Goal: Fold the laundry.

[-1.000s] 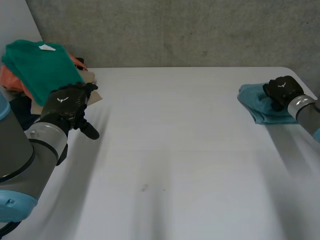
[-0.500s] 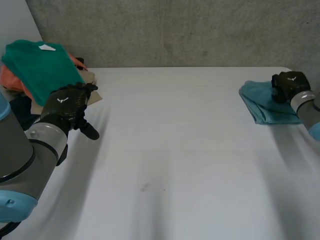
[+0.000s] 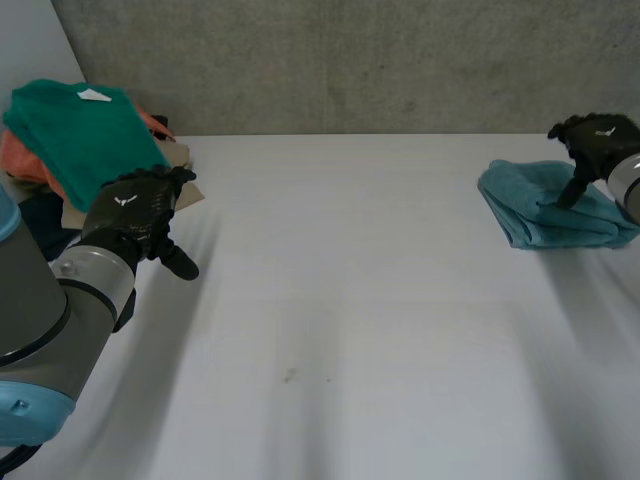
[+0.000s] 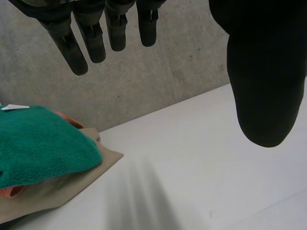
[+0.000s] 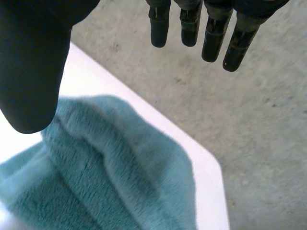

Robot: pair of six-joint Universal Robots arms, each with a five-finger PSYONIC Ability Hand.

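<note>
Hanging with fingers apart above the folded teal towel (image 3: 540,215), the right hand (image 3: 597,138) seems finished with it, while the left hand (image 3: 135,210), fingers equally slack and empty, idles by the clothes pile (image 3: 75,135).

Head camera behind, looking down on table (image 3: 350,300), wrist cameras low, close, facing table and floor beyond, table shared.

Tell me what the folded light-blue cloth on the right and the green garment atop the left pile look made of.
The folded light-blue cloth looks like plush, matte fleece or terry: fuzzy nap, soft rounded folds. The green garment looks like a similar fuzzy, matte fleece or knit; its fibre is unclear.
</note>
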